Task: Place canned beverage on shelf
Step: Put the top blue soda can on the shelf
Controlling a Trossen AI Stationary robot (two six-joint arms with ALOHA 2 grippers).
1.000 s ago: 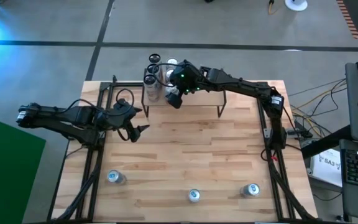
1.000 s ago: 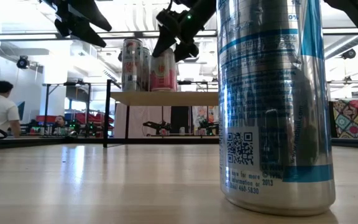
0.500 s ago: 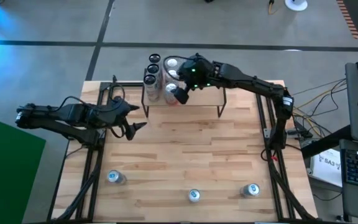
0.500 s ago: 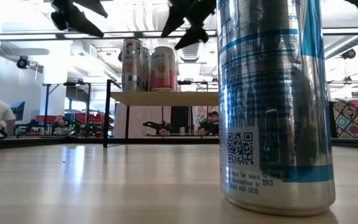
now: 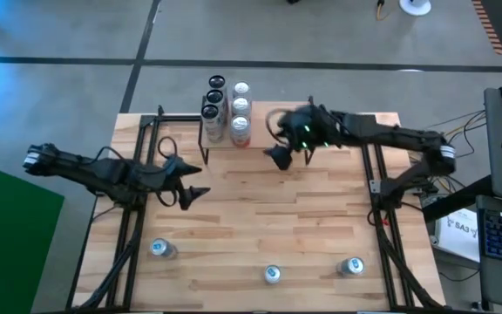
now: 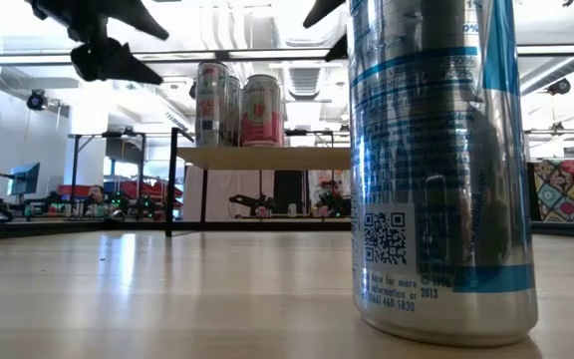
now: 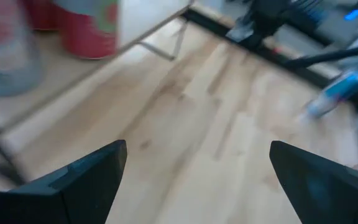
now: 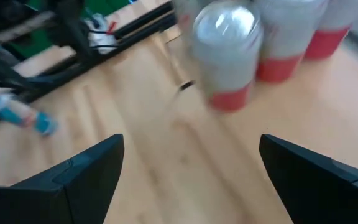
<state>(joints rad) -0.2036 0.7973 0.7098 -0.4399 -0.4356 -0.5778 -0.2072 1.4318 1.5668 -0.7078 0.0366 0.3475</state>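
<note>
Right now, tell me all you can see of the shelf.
The shelf is a small low rack with a light wood top board on thin black wire legs, standing at the table's far edge. Six cans stand upright, clustered on its left end; the rest of the board is bare. The right tool, open, hovers over its front edge without touching it.

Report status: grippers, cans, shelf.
Left gripper open, empty, mid-table. Right gripper open, empty, beside the wood-topped wire-leg shelf. Red-and-silver cans on shelf; three silver-blue cans remain at front.
</note>
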